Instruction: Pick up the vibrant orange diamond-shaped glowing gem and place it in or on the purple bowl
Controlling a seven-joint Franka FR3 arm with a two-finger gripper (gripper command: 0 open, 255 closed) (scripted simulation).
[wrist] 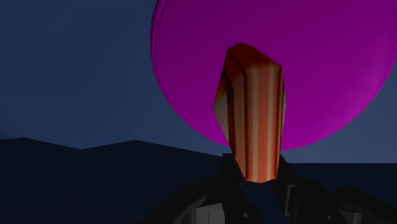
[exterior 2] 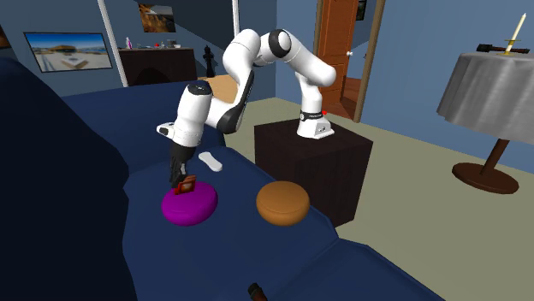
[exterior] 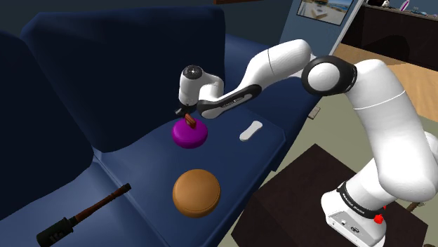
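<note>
- Your gripper (wrist: 254, 189) is clenched on the gem (wrist: 251, 114), a long faceted crystal, orange-red with pale streaks.
- Just past it sits the bowl (wrist: 318, 63), round, smooth and glossy magenta. In the shoulder view the gem (exterior: 191, 121) is at the bowl's (exterior: 189, 137) top, mid-frame.
- Beneath both is a dark blue sofa (exterior: 140, 63).
- Lettering on the arm's (exterior: 354, 203) base, lower right, is too small to read.

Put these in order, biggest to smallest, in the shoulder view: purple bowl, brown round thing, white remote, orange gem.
1. brown round thing, though it sits nearer the camera
2. purple bowl
3. white remote
4. orange gem
</note>
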